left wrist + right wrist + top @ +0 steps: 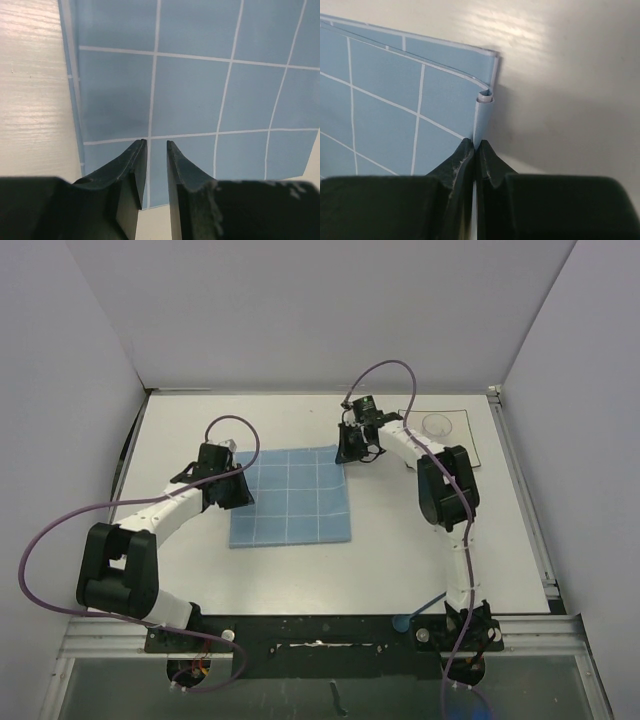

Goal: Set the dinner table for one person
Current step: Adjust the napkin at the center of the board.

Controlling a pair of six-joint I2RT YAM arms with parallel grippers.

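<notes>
- Right gripper (475, 145): the fingers are pinched tight on a thin curled strip of the blue placemat (380, 100), right by its corner, so it's got hold of the mat there.
- Left gripper (156, 142): the fingers are just a narrow slit apart with nothing between them, hanging over the mat's edge at about 9 o'clock from the mat's middle.
- The mat looks thin and floppy to me. The edge curls up in the pinch, so a corner or edge is the spot to grab, and I'd guess it slides easily.
- The dinner table (300, 580) is under everything and fills about a third of the top view. It reads as stiff, flat, matte white. There's nothing on it to grip, stuff just gets laid on it.
- Only the top view shows the held corner at the mat's 1 o'clock, plus a flat white rectangle (452, 435) with a clear cup (436, 424) on it (or a bowl, can't tell), off the mat at 2 o'clock. Only the wrist cams show the pinch and the slit.
</notes>
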